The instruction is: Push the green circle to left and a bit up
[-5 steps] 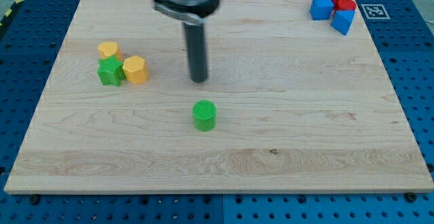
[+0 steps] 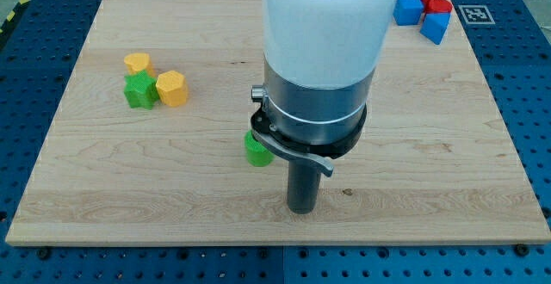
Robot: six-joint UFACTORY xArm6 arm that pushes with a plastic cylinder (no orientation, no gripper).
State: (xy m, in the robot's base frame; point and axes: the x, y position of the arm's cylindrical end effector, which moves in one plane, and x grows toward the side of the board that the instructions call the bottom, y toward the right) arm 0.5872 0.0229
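- My tip (image 2: 302, 210) sits on the worktop (image 2: 430, 163), just right of and below the green circle (image 2: 256, 150), which my arm half hides near the middle.
- No end effector here, just a rod.
- Far left: two yellow blocks (image 2: 171, 88) and a green block (image 2: 139, 90).
- Top right: red and blue blocks (image 2: 424, 9).

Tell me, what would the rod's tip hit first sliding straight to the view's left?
Likely nothing: my tip sits below and right of the green circle, so that line looks free to the board edge, though depth is unclear.
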